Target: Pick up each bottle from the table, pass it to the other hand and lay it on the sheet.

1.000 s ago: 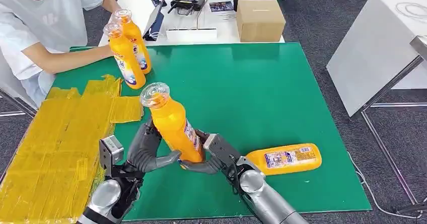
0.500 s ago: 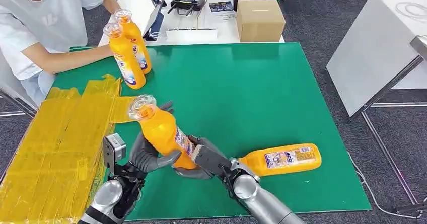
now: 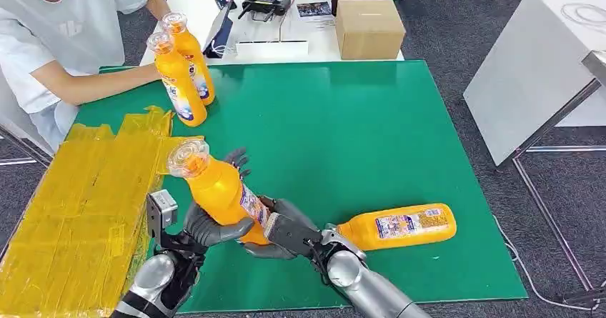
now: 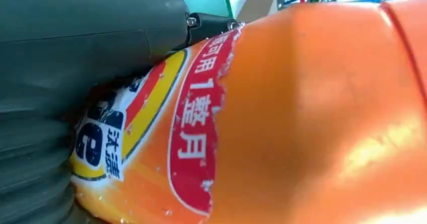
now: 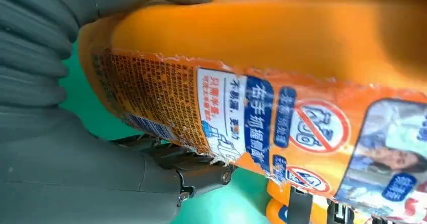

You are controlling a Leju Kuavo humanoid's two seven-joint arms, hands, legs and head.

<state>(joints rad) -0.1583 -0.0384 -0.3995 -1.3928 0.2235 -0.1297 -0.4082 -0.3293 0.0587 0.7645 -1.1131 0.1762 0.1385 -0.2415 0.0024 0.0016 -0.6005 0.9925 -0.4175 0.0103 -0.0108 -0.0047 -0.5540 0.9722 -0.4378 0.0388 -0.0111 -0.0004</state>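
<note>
Right now the bottle sits tilted between both hands above the green mat, its cap leaning toward the yellow sheet. The left hand wraps the lower body, fingers closing round it; the right hand also clasps the base from the other side. To finish the handover well, the left grip should be firm before the right lets go. Another bottle lies just beyond the right hand.

silver arms, each dark grey robot hand behind a ribbed grey cover.
</note>
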